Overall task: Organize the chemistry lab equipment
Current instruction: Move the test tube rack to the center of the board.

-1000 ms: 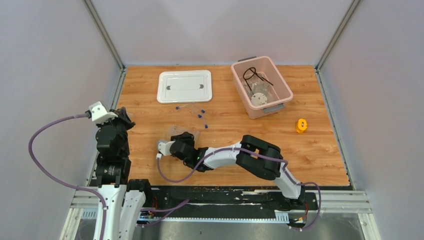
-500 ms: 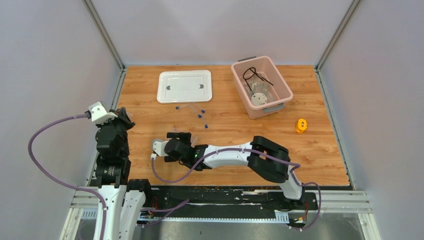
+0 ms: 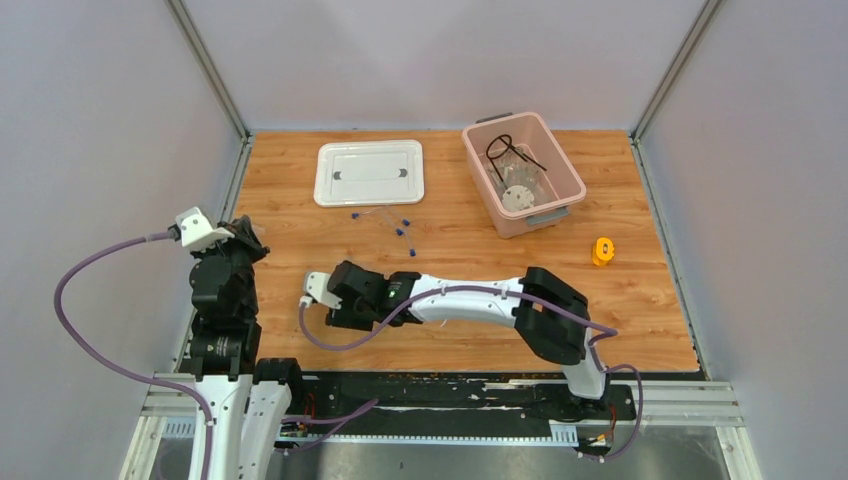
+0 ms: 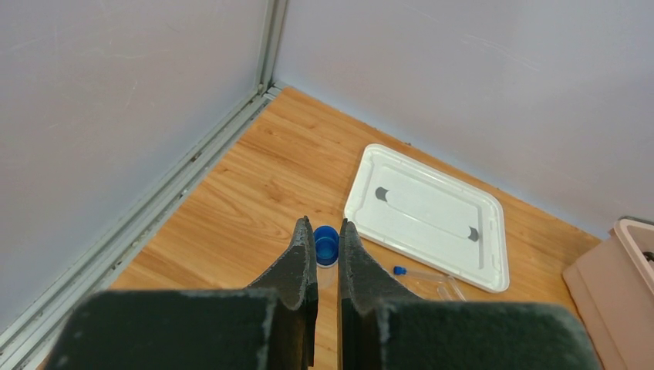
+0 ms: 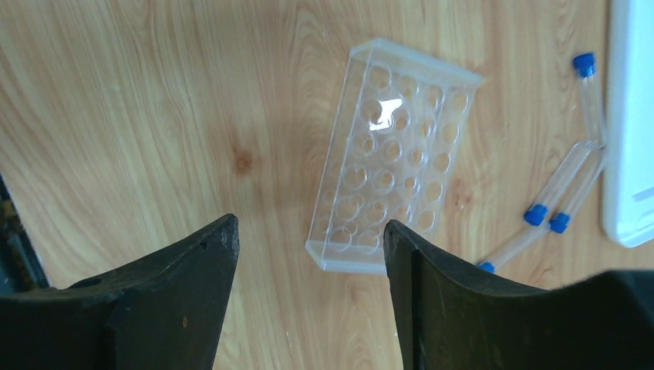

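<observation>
The wood table (image 3: 640, 300) is walled in grey on three sides, with open boards along its near edge. The right gripper (image 5: 308, 227) hangs wide open, holding nothing, over the near end of the clear tube rack (image 5: 393, 154), which lies flat left of centre. Loose tubes (image 5: 555, 185) lie just beyond, beside the white lid (image 3: 369, 172). Close to the left wall, the left gripper (image 4: 325, 231) is pinched on a blue-capped tube (image 4: 325, 250).

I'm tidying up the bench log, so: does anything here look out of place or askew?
Yes. The clear tube rack sits empty and askew to the wood grain of the table, while several blue-capped tubes lie loose beside the white lid instead of standing in the rack's holes. Nothing looks spilled or broken.
</observation>
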`<state>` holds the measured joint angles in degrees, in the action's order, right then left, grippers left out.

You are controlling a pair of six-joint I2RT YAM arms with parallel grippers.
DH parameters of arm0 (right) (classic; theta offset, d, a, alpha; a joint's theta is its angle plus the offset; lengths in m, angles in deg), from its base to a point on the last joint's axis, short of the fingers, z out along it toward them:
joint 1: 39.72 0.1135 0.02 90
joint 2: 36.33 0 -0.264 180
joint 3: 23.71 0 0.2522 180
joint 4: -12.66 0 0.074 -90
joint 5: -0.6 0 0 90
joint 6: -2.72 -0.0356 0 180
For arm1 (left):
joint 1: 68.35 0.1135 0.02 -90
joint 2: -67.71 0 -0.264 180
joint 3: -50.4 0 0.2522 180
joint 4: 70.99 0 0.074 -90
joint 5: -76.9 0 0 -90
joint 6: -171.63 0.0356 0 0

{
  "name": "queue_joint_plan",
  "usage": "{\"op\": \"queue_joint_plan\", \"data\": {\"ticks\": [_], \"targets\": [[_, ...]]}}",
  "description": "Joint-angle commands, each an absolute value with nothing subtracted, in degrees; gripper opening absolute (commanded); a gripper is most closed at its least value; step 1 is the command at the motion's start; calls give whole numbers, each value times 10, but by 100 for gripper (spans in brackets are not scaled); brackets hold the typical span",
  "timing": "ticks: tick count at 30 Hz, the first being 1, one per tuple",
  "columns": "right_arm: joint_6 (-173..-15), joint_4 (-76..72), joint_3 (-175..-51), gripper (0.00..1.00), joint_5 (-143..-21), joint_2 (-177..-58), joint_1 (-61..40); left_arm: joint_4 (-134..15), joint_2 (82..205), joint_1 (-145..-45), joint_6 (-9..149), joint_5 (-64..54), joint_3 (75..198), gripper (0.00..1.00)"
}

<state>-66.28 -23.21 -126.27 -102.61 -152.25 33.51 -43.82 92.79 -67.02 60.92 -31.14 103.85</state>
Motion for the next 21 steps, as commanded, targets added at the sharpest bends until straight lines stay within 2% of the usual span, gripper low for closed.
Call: {"op": "queue_joint_plan", "data": {"ticks": [1,8,15,18,21], "targets": [[-708,-288,-1283,68,-912,-1452,276,-434,919,-666,602,-299,1053,2],[-597,-417,-1302,67,-589,-1379,170,-436,930,-666,582,-221,1052,0],[-538,-446,-1261,66,-376,-1321,61,-448,1000,-666,545,-87,1035,0],[-576,-377,-1206,65,-384,-1317,57,-456,1043,-666,528,-45,1024,0],[-627,-298,-1188,70,-528,-1340,84,-456,1080,-666,520,-29,1022,0]]}}
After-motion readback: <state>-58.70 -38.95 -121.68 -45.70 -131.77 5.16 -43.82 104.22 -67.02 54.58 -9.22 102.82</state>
